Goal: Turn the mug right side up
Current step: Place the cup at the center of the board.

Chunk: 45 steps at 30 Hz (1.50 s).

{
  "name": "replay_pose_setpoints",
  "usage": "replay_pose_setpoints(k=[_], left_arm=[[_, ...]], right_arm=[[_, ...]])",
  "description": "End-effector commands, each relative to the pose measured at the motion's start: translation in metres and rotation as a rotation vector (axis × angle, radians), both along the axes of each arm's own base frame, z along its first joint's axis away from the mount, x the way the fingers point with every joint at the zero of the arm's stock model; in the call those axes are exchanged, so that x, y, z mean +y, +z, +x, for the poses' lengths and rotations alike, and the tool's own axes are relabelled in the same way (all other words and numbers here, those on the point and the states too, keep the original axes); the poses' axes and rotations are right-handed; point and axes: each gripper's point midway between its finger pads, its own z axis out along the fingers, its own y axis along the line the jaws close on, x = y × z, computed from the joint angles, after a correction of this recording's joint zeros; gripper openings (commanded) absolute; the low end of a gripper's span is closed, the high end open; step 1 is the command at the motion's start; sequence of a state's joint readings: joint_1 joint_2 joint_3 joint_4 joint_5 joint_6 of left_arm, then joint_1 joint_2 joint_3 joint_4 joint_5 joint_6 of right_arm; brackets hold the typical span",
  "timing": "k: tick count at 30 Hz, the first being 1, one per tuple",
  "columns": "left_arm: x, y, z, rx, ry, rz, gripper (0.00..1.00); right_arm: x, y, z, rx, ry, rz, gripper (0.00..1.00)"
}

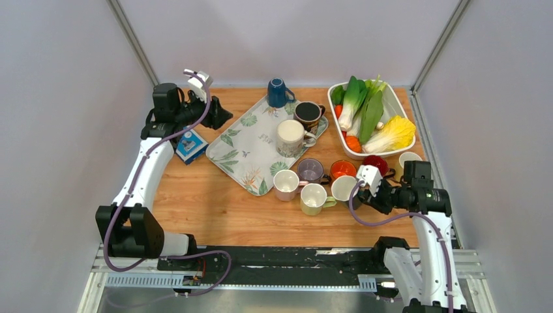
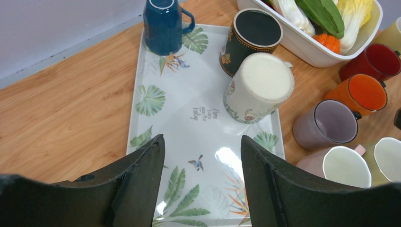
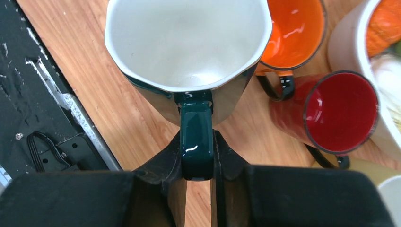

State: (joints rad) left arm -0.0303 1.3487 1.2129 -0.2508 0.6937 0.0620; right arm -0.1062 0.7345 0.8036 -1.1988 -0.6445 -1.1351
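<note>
I have the right gripper [image 3: 196, 146] clamped on the handle of the green mug [image 3: 189, 42], mouth up near the surface's [image 3: 118, 127] front edge, with the orange mug [image 3: 293, 28] touching it. The left gripper [image 2: 202, 156] hangs with its jaws apart over the tray's [image 2: 189, 123] bare near end.

Top view looks down from behind; both closer wrist views share its orange mug [image 1: 342, 169].

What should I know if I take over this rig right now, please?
Left gripper: open, empty, above the leaf-print tray.
Right gripper: shut on the handle of the dark green mug.
Done: that mug's mouth faces up, beside the orange mug.
Left: release it; the blue mug at the tray's far corner is upside down, likely next.
</note>
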Motion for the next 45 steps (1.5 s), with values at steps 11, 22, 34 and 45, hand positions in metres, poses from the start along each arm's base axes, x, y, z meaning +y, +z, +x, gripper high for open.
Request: replay_pose_setpoints(k=[11, 22, 34, 45], left_arm=[[0.004, 0.018, 0.004, -0.056, -0.008, 0.037, 0.67], [0.002, 0.012, 0.002, -0.036, -0.022, 0.032, 0.66], [0.007, -0.004, -0.002, -0.032, -0.026, 0.092, 0.66], [0.007, -0.015, -0.007, -0.023, -0.031, 0.1, 0.66]], right_arm=[[-0.001, -0.05, 0.014, -0.019, 0.095, 0.013, 0.0], [-0.025, -0.11, 0.004, 0.041, 0.116, -0.071, 0.0], [-0.046, -0.135, 0.01, 0.127, 0.141, -0.126, 0.26], [-0.041, -0.108, 0.025, 0.063, 0.143, -0.088, 0.33]])
